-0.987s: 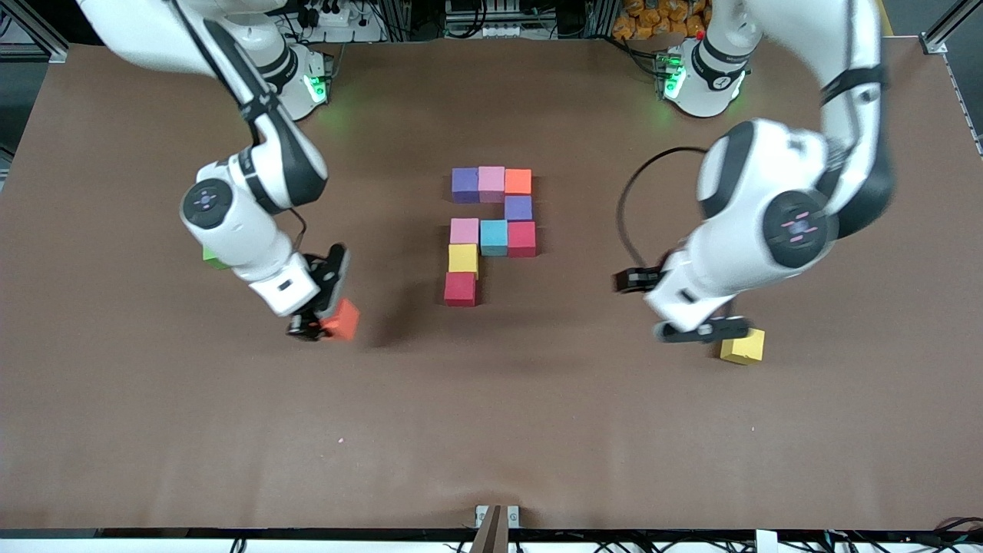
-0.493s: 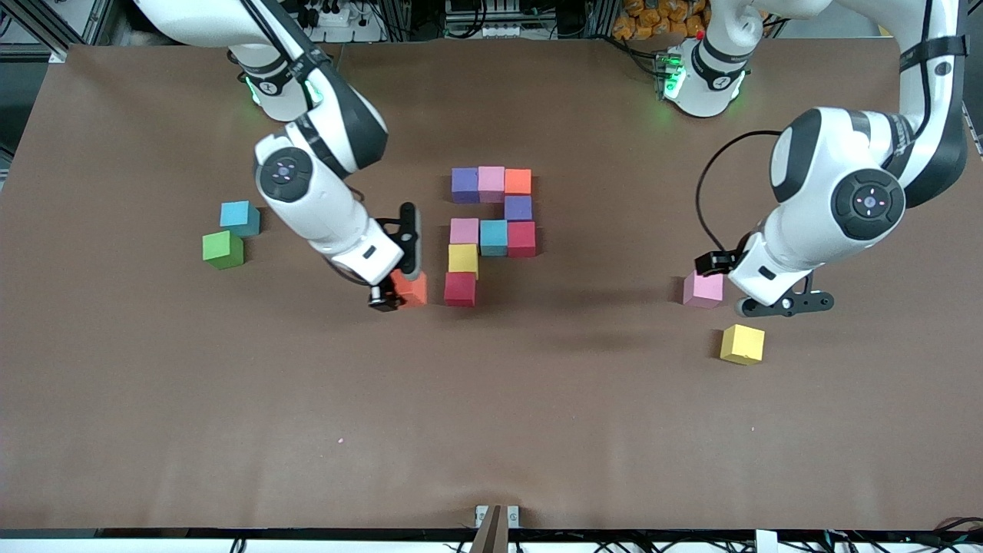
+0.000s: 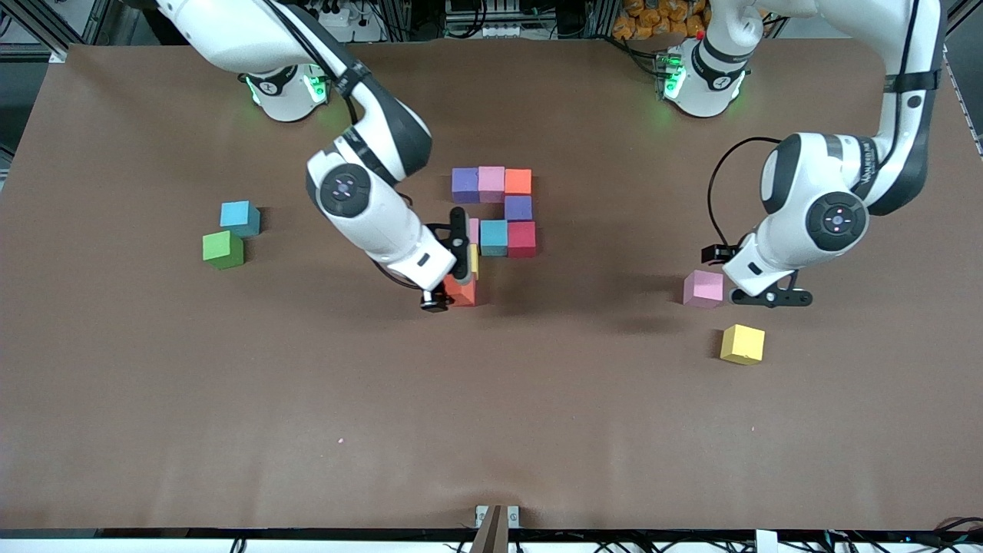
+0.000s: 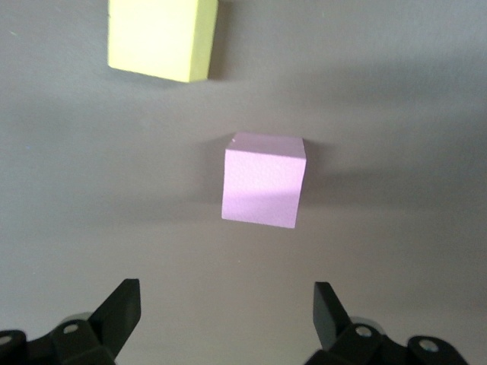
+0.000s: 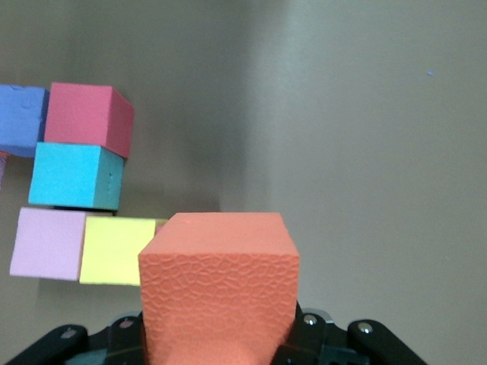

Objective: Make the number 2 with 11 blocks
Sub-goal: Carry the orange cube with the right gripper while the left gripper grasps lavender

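My right gripper (image 3: 450, 287) is shut on an orange block (image 3: 464, 293) (image 5: 219, 293), over the end of the block shape nearest the front camera. It hides the block below. Visible in the shape are purple (image 3: 465, 184), pink (image 3: 491, 183) and orange (image 3: 518, 181) in a row, purple (image 3: 518, 207), then red (image 3: 521, 238), light blue (image 3: 494, 236), a sliver of pink (image 3: 474, 230), and yellow (image 5: 118, 251). My left gripper (image 3: 770, 298) (image 4: 224, 304) is open, hanging beside a loose pink block (image 3: 704, 289) (image 4: 264, 190), with nothing between its fingers.
A loose yellow block (image 3: 743, 343) (image 4: 160, 38) lies nearer the front camera than the pink one, toward the left arm's end. A light blue cube (image 3: 239, 217) and a green cube (image 3: 223, 250) sit together toward the right arm's end.
The right arm has carried the orange block from the right arm's side across to the shape's near end. The left arm has drawn away from the yellow block, uncovering the pink one.
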Controlling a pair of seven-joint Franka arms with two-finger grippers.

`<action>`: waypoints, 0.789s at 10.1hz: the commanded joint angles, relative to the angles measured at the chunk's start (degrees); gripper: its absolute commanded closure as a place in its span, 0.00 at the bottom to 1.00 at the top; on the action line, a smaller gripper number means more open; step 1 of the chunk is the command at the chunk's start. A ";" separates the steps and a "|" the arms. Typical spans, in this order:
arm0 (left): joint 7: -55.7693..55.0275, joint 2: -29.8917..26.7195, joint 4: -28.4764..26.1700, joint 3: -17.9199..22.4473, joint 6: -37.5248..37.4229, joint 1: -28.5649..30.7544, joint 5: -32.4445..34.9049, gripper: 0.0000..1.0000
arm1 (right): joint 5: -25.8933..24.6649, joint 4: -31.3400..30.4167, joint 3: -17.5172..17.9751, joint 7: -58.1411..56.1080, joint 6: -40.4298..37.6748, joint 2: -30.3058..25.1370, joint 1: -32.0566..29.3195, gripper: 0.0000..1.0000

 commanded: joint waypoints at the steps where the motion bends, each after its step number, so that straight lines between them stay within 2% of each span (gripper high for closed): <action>1: 3.25 1.10 -1.59 -0.42 3.38 0.98 0.91 0.00 | 0.62 10.58 -8.34 3.15 -5.72 6.46 9.94 0.57; 3: 5.46 4.61 -0.98 -0.50 6.90 2.20 -3.80 0.00 | 0.70 11.83 -11.80 6.32 -5.56 8.83 14.81 0.56; 5: 9.48 7.87 -0.80 -0.42 10.06 2.21 -13.11 0.00 | 0.70 17.61 -15.74 8.61 -6.96 13.66 20.07 0.56; 8: 11.52 10.08 -0.80 -0.33 11.13 2.30 -13.87 0.00 | 0.62 17.55 -16.73 9.94 -6.62 15.35 21.59 0.56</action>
